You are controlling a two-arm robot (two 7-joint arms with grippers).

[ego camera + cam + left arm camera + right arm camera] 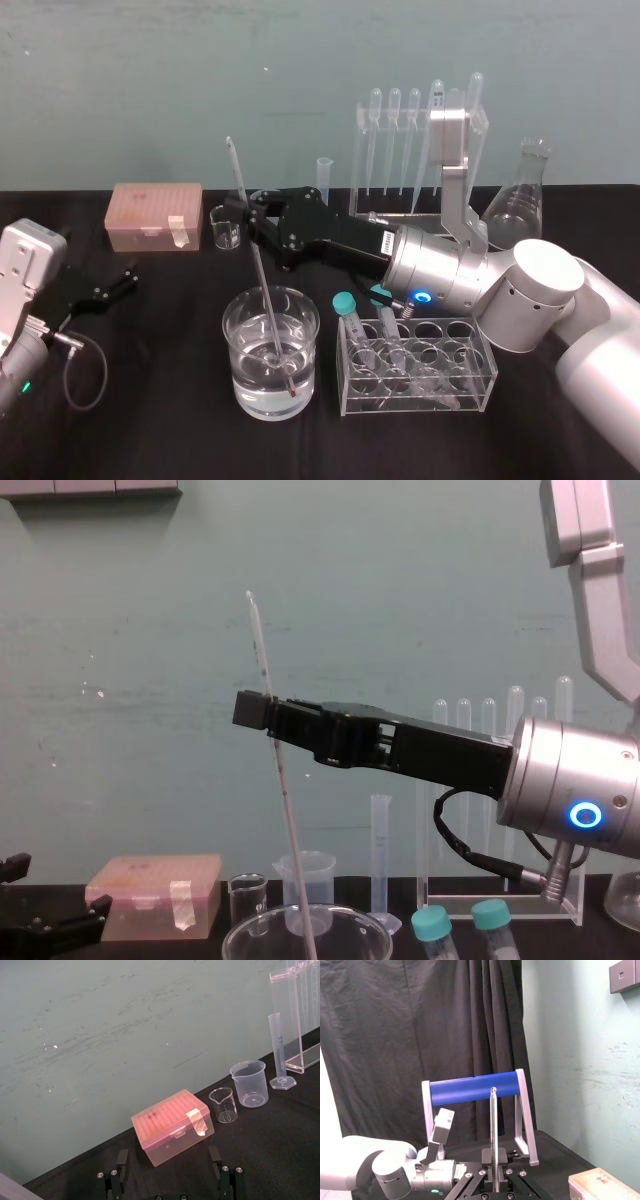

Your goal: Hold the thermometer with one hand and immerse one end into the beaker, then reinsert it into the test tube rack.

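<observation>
My right gripper (243, 208) (255, 710) reaches in from the right and is shut on the thermometer (262, 290) (285, 820) a little above its middle. The thin glass rod leans slightly, and its red-tipped lower end sits in the water near the bottom of the beaker (240, 330) (310, 925). In the right wrist view the thermometer (493, 1135) rises straight up from between the closed fingers. The test tube rack (385, 216) (500, 912) (300, 1035), tall and clear with pipettes hanging in it, stands at the back right. My left gripper (115, 283) (167, 1170) rests open at the far left.
A low clear rack (415, 365) with teal-capped tubes stands right of the beaker, under my right wrist. At the back are a pink tip box (155, 215) (172, 1125), a tiny glass beaker (226, 228), a plastic beaker (248, 1082), a graduated cylinder (279, 1045) and a conical flask (520, 195).
</observation>
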